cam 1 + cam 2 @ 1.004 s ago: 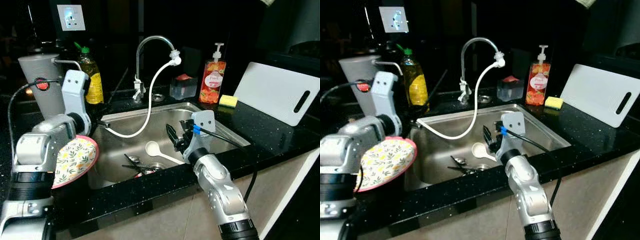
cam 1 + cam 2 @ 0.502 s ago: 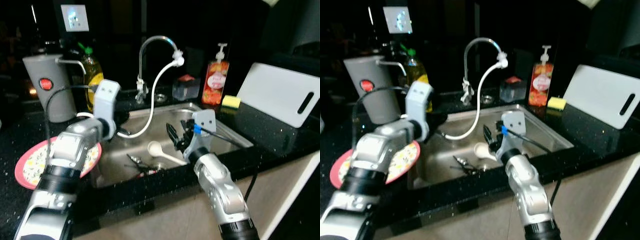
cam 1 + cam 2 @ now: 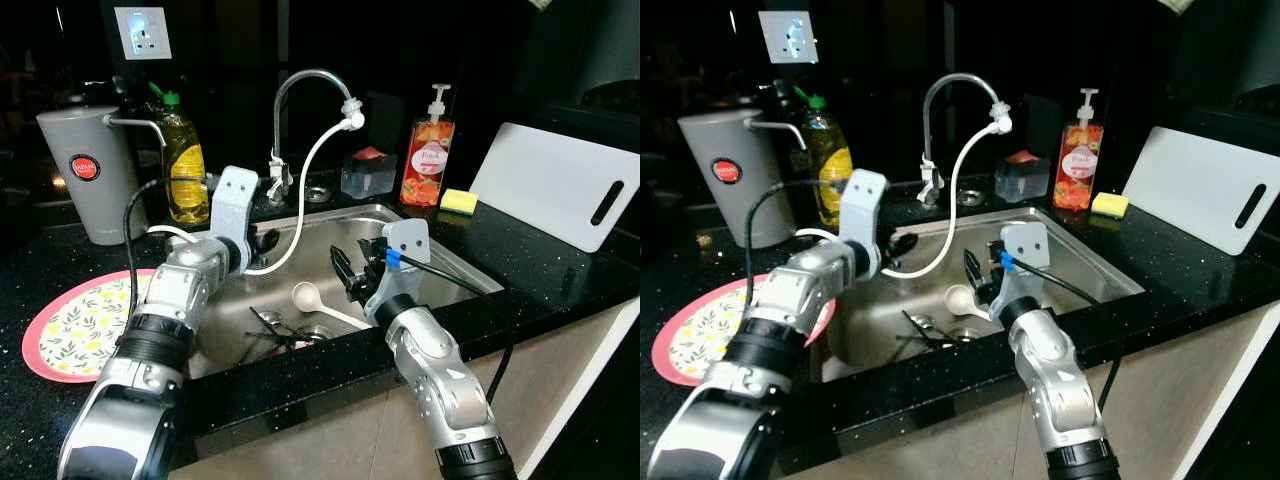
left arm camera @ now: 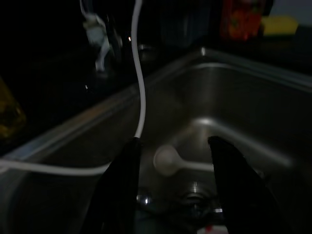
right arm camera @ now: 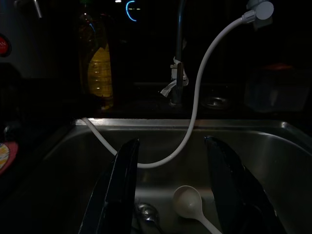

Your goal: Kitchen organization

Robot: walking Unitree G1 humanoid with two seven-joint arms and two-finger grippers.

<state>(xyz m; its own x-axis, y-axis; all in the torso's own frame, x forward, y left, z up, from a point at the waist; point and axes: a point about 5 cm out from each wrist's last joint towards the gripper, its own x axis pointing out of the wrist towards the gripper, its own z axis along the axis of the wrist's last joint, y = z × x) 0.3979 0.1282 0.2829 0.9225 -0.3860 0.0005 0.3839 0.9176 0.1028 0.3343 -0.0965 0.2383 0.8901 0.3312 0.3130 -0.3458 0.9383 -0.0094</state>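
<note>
Our left gripper [image 4: 173, 185] has swung over the sink [image 3: 440, 250]; the floral plate lies flat on the black bench [image 3: 560, 270] at nine o'clock. Both its fingers [image 4: 122, 190] are spread apart, empty. At centre, a white ladle [image 3: 310, 298] lies in the basin beside cutlery [image 3: 270, 325]. Our right gripper [image 5: 173, 195] hovers above at three o'clock, fingers [image 5: 119, 187] spread too.
</note>
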